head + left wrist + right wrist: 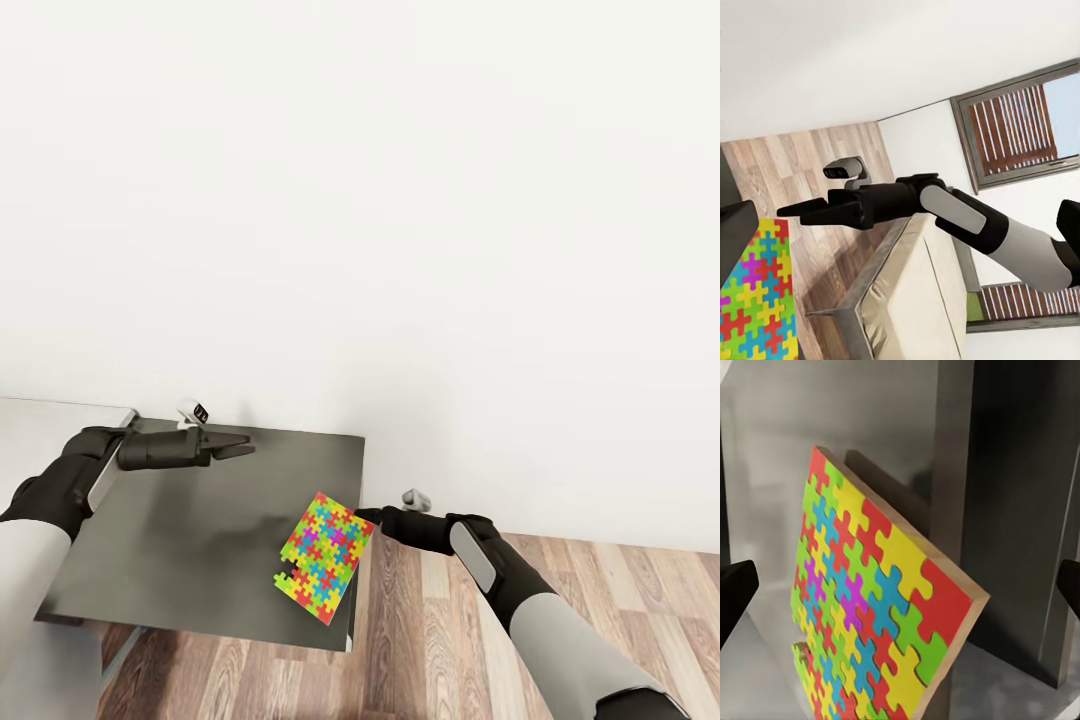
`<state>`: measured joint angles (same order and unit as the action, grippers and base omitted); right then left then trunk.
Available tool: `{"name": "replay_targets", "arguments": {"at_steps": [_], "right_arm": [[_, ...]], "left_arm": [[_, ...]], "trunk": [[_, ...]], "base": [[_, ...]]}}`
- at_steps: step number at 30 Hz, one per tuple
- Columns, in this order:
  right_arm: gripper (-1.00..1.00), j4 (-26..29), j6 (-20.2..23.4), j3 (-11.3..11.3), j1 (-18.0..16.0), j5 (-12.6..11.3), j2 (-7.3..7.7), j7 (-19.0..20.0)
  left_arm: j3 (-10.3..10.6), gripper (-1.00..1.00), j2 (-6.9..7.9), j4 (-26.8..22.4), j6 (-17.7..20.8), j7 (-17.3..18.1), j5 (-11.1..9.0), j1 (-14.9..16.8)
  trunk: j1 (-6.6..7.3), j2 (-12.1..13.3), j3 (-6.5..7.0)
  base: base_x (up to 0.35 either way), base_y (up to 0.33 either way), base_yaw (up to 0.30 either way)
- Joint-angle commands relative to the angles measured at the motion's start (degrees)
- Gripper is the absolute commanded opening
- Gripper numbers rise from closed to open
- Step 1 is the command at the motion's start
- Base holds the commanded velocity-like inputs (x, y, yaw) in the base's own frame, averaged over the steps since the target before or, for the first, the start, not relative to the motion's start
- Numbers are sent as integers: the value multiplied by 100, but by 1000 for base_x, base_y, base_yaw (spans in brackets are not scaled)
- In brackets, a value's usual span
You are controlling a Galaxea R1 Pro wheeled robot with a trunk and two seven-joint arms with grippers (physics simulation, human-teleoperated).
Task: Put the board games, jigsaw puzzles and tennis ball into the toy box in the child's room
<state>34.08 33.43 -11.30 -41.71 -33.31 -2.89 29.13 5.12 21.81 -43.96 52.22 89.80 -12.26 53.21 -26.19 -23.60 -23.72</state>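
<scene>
The jigsaw puzzle (324, 558) lies on the dark table (200, 540) at its edge, just ahead of the right gripper (366, 517), whose fingers are spread apart. The left gripper (240, 447) hovers well away over the table, fingers spread apart.

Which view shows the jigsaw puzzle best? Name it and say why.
The right wrist view: the jigsaw puzzle appears close, with pieces and wooden edge sharp. The head view shows the whole sheet, smaller, at the table edge. The left wrist view catches one corner.

Jigsaw puzzle (324, 557) lies on the desk (190, 540) at its right edge; right gripper (364, 516) just beside it.
</scene>
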Motion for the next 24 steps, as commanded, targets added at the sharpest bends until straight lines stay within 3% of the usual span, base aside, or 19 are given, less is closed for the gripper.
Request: {"name": "replay_targets", "arguments": {"at_steps": [1, 19, 24], "right_arm": [[100, 3, 30, -6, -4, -26, 0, -3], [100, 2, 79, -13, -4, -5, -69, -3], [100, -1, 112, -67, -4, 241, -81, -6]], "left_arm": [[24, 100, 7, 1, 61, 20, -16, 5], [27, 100, 7, 1, 61, 20, -22, 5], [25, 100, 7, 1, 61, 20, -22, 5]], "trunk": [[-25, -52, -28], [-421, -774, -351], [-421, -774, -351]], "base": [[0, 0, 0], [0, 0, 0], [0, 0, 0]]}}
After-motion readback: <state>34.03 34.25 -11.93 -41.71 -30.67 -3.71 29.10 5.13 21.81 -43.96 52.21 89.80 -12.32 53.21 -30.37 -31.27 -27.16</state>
